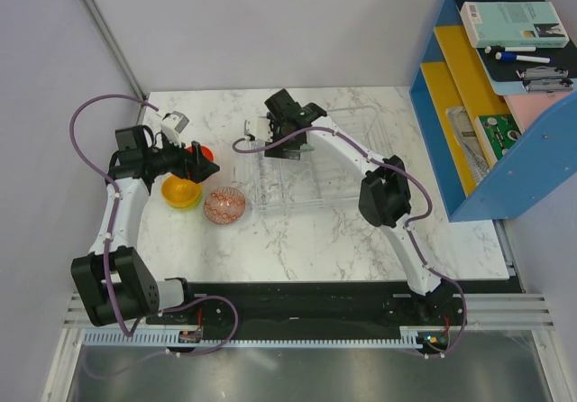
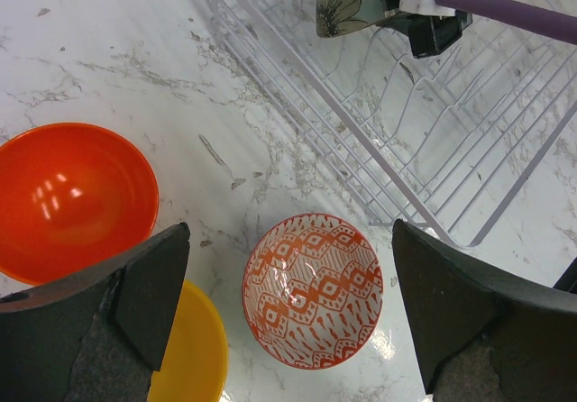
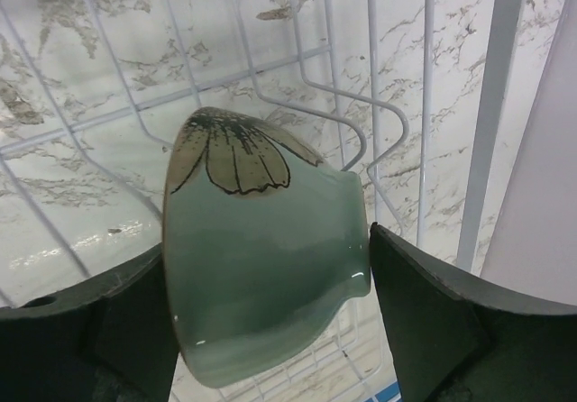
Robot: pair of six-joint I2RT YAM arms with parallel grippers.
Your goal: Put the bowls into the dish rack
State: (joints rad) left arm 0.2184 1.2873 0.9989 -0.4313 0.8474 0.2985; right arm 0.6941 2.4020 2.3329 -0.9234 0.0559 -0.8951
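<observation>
My right gripper [image 3: 266, 249] is opening around a pale grey-green bowl [image 3: 261, 285] with a leaf pattern. The bowl is on its side over the wires of the clear dish rack [image 3: 379, 105], one finger at the rim and the other against the foot. The left wrist view shows this bowl [image 2: 347, 5] at the rack's [image 2: 433, 132] left end. My left gripper [image 2: 290, 240] hangs open above a red-patterned bowl [image 2: 313, 291] on the marble. A red-orange bowl [image 2: 72, 199] and an orange-yellow bowl [image 2: 194, 352] lie beside it. From above, the rack [image 1: 347, 114] stands mid-table.
A blue shelf unit [image 1: 478, 105] with yellow dividers, a book and markers stands along the table's right side. Grey walls close off the back and left. A purple cable [image 2: 514, 5] runs off the right wrist, over the rack.
</observation>
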